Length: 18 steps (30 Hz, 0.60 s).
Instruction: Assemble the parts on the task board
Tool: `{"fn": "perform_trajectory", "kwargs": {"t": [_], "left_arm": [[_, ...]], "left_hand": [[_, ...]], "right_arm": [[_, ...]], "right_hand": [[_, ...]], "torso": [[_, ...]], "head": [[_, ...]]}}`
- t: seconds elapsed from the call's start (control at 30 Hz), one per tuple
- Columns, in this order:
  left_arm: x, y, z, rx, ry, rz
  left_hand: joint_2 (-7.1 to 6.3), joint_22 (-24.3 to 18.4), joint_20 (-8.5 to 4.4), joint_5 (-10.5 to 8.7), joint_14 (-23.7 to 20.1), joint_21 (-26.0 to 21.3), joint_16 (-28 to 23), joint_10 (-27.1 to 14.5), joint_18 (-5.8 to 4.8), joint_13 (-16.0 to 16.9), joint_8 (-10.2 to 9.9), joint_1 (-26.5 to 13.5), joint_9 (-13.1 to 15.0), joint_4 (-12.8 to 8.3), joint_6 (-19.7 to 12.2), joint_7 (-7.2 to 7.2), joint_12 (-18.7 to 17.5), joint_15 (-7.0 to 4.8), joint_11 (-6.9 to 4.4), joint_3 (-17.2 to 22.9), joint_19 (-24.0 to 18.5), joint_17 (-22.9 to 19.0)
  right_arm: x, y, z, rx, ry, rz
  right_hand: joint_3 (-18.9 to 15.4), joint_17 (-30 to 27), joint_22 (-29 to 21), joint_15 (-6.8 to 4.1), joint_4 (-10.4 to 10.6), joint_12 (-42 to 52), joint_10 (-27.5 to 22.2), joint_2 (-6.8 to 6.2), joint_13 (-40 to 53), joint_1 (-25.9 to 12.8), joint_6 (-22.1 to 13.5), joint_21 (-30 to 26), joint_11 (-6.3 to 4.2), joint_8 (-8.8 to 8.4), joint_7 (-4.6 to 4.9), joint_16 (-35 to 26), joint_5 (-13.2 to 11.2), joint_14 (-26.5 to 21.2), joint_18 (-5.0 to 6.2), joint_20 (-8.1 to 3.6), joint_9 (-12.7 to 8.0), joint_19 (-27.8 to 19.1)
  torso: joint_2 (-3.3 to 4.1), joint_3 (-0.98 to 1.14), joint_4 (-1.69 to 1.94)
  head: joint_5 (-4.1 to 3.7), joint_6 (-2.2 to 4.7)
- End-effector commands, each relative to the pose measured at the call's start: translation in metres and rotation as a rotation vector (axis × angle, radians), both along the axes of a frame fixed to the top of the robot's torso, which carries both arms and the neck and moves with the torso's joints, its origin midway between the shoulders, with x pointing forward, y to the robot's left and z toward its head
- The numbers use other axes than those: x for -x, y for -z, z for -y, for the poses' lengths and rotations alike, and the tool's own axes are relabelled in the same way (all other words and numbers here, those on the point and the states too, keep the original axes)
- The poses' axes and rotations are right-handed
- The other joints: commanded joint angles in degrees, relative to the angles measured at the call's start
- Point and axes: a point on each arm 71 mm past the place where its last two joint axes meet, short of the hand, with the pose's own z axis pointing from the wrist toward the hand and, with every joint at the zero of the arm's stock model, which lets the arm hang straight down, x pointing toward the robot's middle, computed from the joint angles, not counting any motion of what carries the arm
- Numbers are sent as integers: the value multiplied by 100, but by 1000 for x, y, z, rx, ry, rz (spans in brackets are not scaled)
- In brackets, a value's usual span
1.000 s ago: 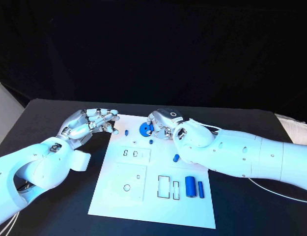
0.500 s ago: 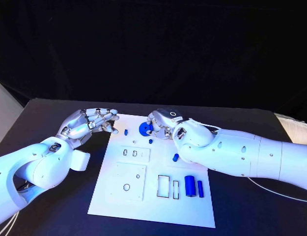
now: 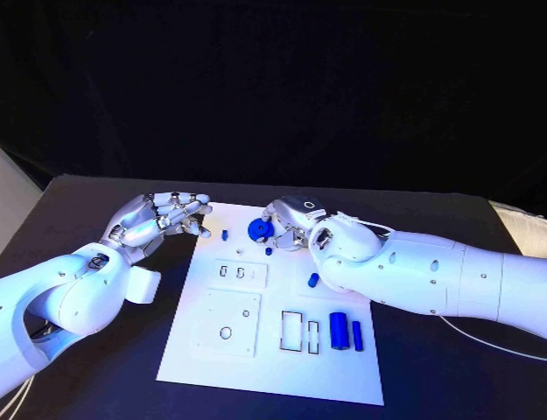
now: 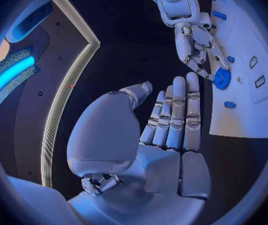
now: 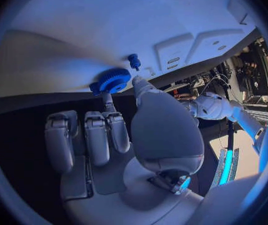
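1. White rectangular task board: lies mid-table on the black table.
2. Round blue toothed gear: sits at the board's far edge, pinched by the right hand.
3. Left hand: off the board's far left corner, fingers apart, holding nothing.
4. Two blue cylindrical pegs: lie side by side near the board's right edge.
5. Small blue peg: on the board beside the right forearm.

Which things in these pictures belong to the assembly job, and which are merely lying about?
Belong to the job: task board; blue gear, held by the right hand; small blue peg; blue pin; two blue cylinders; left hand.

Lying about: black table.
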Motion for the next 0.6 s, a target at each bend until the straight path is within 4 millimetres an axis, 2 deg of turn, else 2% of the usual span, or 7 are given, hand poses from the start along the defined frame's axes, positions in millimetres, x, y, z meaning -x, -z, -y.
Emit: {"fn": "perform_trajectory", "kwargs": {"t": [0.03,0.17,0.4,0.6], "left_arm": [[1,-1,2,5,16,6],[1,-1,1,5,16,6],[0,-1,1,4,15,6],[0,-1,1,4,16,7]], "left_hand": [[8,7,-9,-32,-51,22,28,-57,47,-5,-33,-40,-9,-9,-39,43,-36,0,2,17,-47,-2],[8,7,-9,-32,-51,22,28,-57,47,-5,-33,-40,-9,-9,-39,43,-36,0,2,17,-47,-2],[8,7,-9,-32,-51,22,28,-57,47,-5,-33,-40,-9,-9,-39,43,-36,0,2,17,-47,-2],[8,7,-9,-32,-51,22,28,-57,47,-5,-33,-40,-9,-9,-39,43,-36,0,2,17,-47,-2]], "right_arm": [[2,3,-2,4,-30,-29],[1,4,0,10,-27,-39],[0,6,2,24,-14,-64],[-1,9,3,51,-8,-96]], "right_hand": [[-28,1505,1436,28,-3,-6,344,36,1265,-60,28,12,53,-15,0,24,38,598,-63,29,-9,567],[5,1505,1445,21,-6,6,358,125,1279,-80,73,19,43,0,-12,24,100,598,-66,25,-12,571],[66,1505,1460,8,-1,28,384,386,1304,-493,112,31,31,-7,-24,24,297,598,-70,12,-44,578],[83,1505,1497,7,1,59,419,463,1338,-815,129,63,29,-15,-27,24,409,598,-80,10,-68,595]], "torso": [[1,1,-1],[-3,0,7],[1,3,3],[2,4,-2]], "head": [[-5,1],[-9,-8],[-5,-2],[-7,-6]]}}
